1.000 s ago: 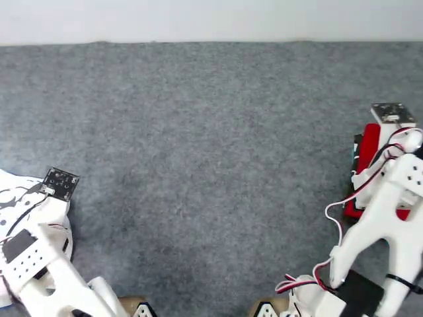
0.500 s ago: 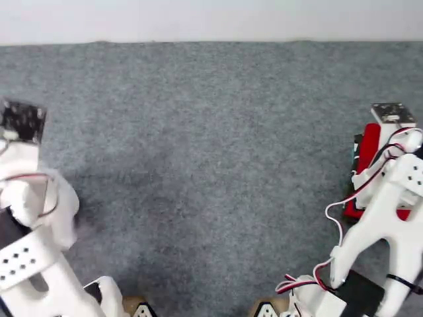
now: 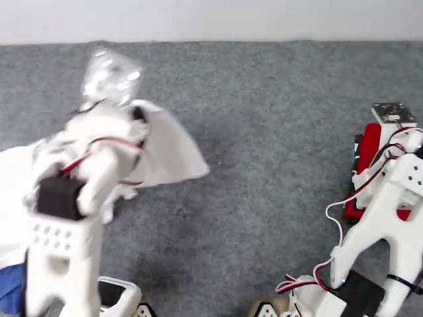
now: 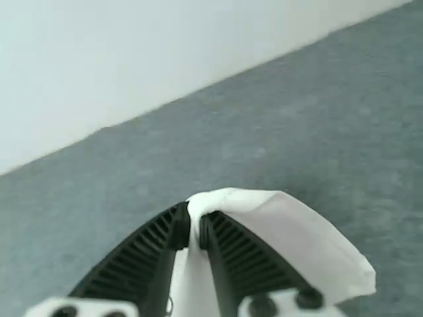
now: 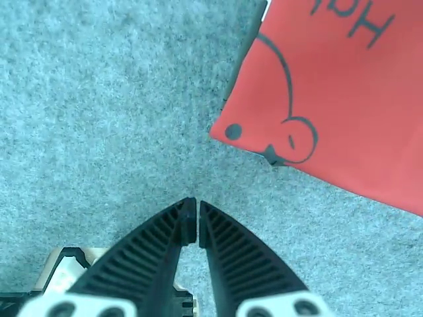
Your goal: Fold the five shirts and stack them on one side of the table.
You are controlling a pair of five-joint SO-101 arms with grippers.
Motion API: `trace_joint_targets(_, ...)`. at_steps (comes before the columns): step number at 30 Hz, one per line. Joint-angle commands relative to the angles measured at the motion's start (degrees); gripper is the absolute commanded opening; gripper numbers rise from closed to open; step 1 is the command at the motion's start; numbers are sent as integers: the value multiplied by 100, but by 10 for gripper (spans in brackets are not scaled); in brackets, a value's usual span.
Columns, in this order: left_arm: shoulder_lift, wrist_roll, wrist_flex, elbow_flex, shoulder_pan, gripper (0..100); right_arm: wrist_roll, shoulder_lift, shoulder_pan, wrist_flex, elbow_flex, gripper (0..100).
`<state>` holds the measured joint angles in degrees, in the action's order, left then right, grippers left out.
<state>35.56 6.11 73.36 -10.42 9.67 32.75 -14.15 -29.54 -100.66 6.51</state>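
Observation:
My left gripper is shut on a fold of a white shirt, which it holds up above the grey table. In the high view the shirt hangs as a pointed flap from the raised left arm over the table's left half. A folded red shirt with black line print lies at the table's right edge. My right gripper is shut on nothing, well above the carpet beside the red shirt's corner. The right arm covers part of that shirt.
A dark folded item peeks out under the red shirt. More white cloth and a blue piece lie at the left edge. Bare grey carpet spans the middle up to the pale back wall.
The left arm has risen from the pile at the left edge and swung toward the middle, lifting the white shirt off the table. The right arm has not moved.

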Motion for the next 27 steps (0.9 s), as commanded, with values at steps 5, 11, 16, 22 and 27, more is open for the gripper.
trace_joint_targets(5, -2295, -193, -193, 1824, 1591, 14, -53, -268, 48, -224, -26, 9)
trace_joint_targets(11, -3877, -193, -141, 3055, 2391, 14, -53, -268, 22, -224, -26, 9)
trace_joint_targets(16, -4510, -185, 431, 3495, 2418, 50, -44, -268, 48, -224, -26, 9)
trace_joint_targets(22, -4536, -316, 1574, 4215, 2251, 181, -53, -259, 286, -224, -26, 9)
trace_joint_targets(27, -4536, -308, 2171, 4892, 1785, 181, -62, -259, 989, -224, -26, 9)
